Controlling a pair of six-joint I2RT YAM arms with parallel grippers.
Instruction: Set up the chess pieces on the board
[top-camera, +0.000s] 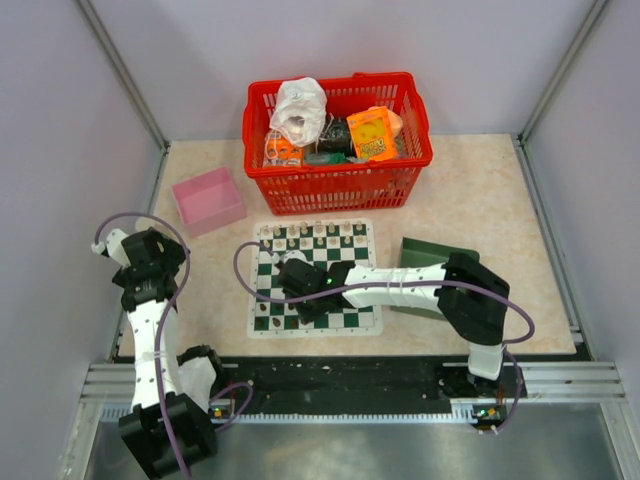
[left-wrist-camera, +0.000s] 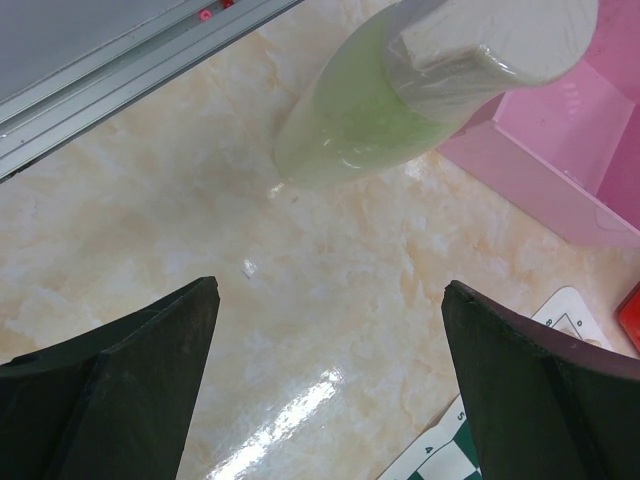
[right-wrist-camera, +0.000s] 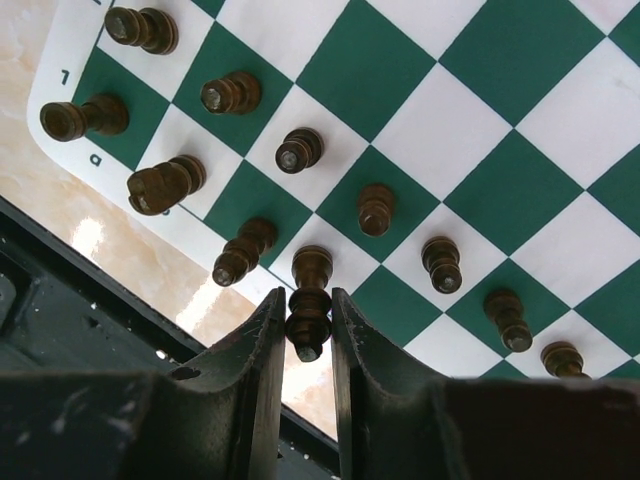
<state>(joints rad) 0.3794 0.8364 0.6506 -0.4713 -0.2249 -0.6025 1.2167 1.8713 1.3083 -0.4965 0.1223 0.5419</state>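
Note:
The green-and-white board (right-wrist-camera: 460, 90) lies mid-table, also seen as the board (top-camera: 362, 322) from above. Several dark brown chess pieces (right-wrist-camera: 376, 208) stand on its two rows nearest the arms. My right gripper (right-wrist-camera: 306, 300) is low over the near edge, shut on one dark chess piece (right-wrist-camera: 311, 268) whose base rests on a white edge square. From above, the right gripper (top-camera: 300, 285) sits over the board's left half. My left gripper (left-wrist-camera: 330, 288) hangs open over bare table left of the board, holding nothing; it shows as the left gripper (top-camera: 150, 255) from above.
A pink box (top-camera: 208, 199) stands behind the left gripper. A red basket (top-camera: 337, 140) of packets sits at the back. A dark green tray (top-camera: 430, 255) lies right of the board under the right arm. Cream pieces (top-camera: 315, 232) line the board's far rows.

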